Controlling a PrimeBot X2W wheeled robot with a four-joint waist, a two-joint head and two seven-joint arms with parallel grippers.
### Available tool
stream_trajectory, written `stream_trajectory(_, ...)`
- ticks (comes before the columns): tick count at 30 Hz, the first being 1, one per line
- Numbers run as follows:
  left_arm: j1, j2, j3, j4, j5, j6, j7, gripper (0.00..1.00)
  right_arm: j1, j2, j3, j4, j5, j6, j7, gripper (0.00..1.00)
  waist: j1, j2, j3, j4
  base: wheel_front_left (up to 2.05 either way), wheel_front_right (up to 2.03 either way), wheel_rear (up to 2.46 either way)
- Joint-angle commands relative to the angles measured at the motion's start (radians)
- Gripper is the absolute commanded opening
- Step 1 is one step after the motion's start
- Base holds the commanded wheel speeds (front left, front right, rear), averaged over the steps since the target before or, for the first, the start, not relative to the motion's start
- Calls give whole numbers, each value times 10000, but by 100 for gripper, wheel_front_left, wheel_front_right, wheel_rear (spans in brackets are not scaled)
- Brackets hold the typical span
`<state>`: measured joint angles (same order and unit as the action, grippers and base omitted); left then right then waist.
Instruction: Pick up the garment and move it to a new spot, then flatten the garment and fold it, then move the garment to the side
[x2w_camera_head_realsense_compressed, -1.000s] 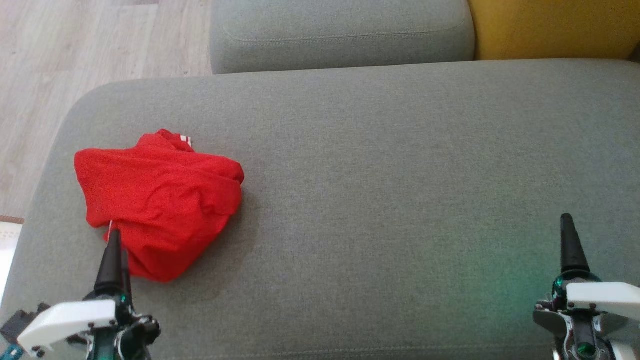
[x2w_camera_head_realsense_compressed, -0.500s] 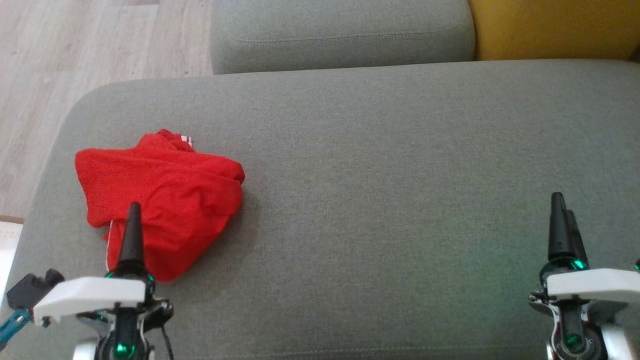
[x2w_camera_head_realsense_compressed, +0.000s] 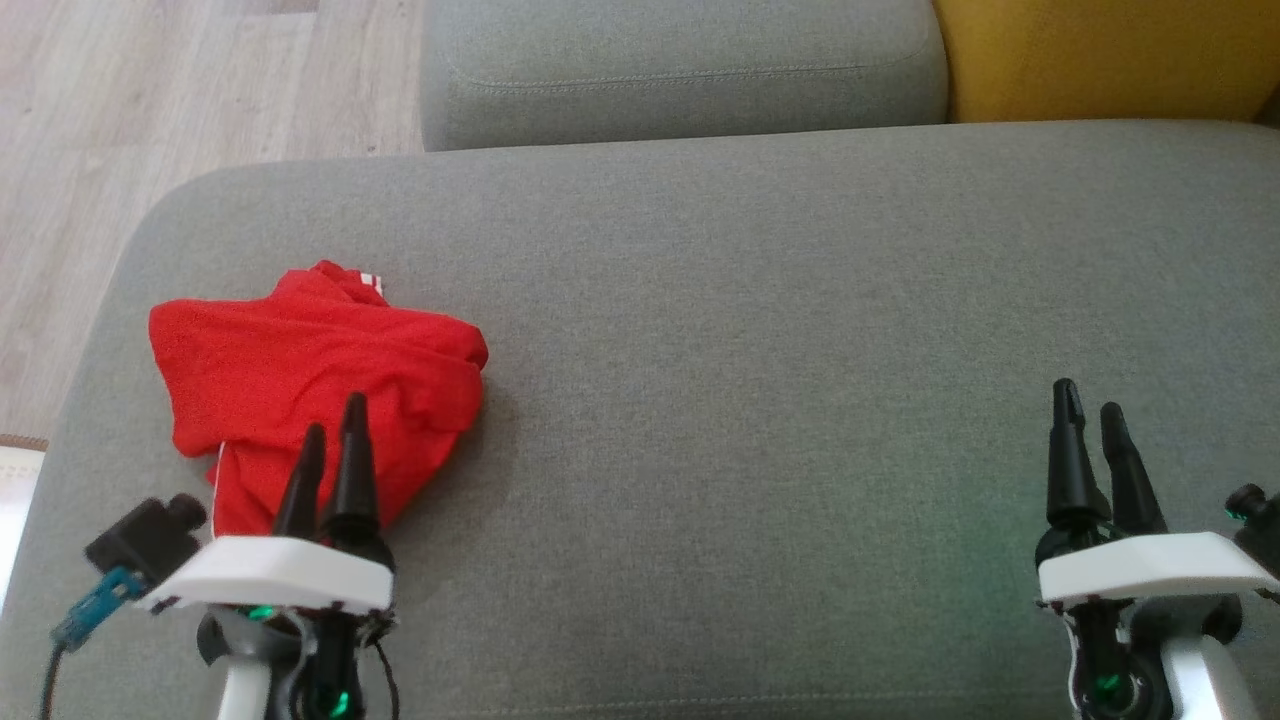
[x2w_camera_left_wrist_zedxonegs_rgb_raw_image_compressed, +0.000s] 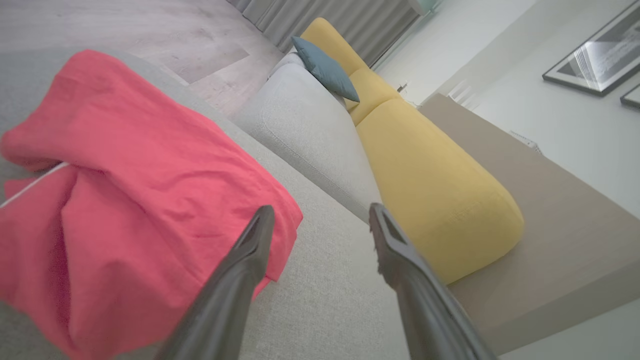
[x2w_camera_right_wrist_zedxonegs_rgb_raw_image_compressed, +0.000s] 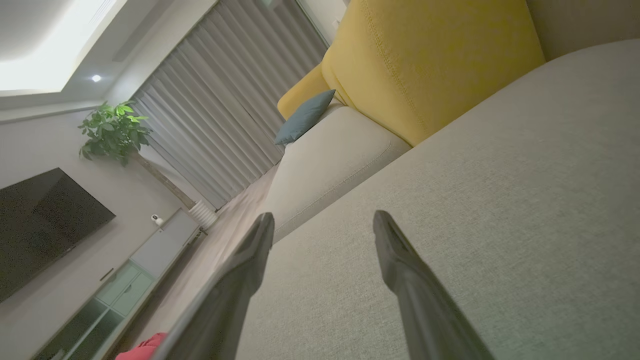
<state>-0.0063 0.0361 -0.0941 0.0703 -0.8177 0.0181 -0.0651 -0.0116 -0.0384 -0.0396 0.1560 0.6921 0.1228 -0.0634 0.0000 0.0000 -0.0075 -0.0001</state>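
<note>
The garment (x2w_camera_head_realsense_compressed: 300, 385) is a crumpled red cloth with a thin white trim, lying on the left part of the grey sofa seat (x2w_camera_head_realsense_compressed: 760, 350). My left gripper (x2w_camera_head_realsense_compressed: 335, 420) hovers open over the garment's near edge, its fingers pointing across the cloth. In the left wrist view the garment (x2w_camera_left_wrist_zedxonegs_rgb_raw_image_compressed: 125, 185) spreads to the left, and the left gripper (x2w_camera_left_wrist_zedxonegs_rgb_raw_image_compressed: 320, 215) holds nothing between its fingers. My right gripper (x2w_camera_head_realsense_compressed: 1090, 405) stands open above bare seat at the lower right, far from the cloth. The right wrist view shows the right gripper (x2w_camera_right_wrist_zedxonegs_rgb_raw_image_compressed: 322, 222) open, and a corner of the garment (x2w_camera_right_wrist_zedxonegs_rgb_raw_image_compressed: 145, 347) at its bottom edge.
A second grey cushion (x2w_camera_head_realsense_compressed: 680, 65) and a yellow backrest (x2w_camera_head_realsense_compressed: 1100, 55) stand behind the seat. Wooden floor (x2w_camera_head_realsense_compressed: 150, 110) lies beyond the seat's left edge. A blue pillow (x2w_camera_left_wrist_zedxonegs_rgb_raw_image_compressed: 325, 70) rests farther along the sofa.
Both arms moved forward. The left gripper shifted right and came over the garment's near edge. The right gripper moved left and forward, both its fingers now showing. The garment lies as before.
</note>
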Motion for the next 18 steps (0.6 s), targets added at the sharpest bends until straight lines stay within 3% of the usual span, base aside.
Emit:
stream_trajectory(1, -458, 206, -11, -429, 477, 115, -164, 100, -477, -74, 173, -434, -482, 40, -165, 100, 0, 0, 0, 0, 0, 0, 0)
stream_trajectory(8, -533, 502, -639, -456, 1525, 579, -340, 100, -446, -78, 304, -505, -1537, 44, -342, 100, 0, 0, 1, 4, 0, 0, 0)
stream_trajectory(18, -731, 1059, -1645, -614, 2892, 1777, -632, 100, -357, -85, 531, -735, -3044, 50, -638, 100, 0, 0, -22, -19, 0, 0, 0)
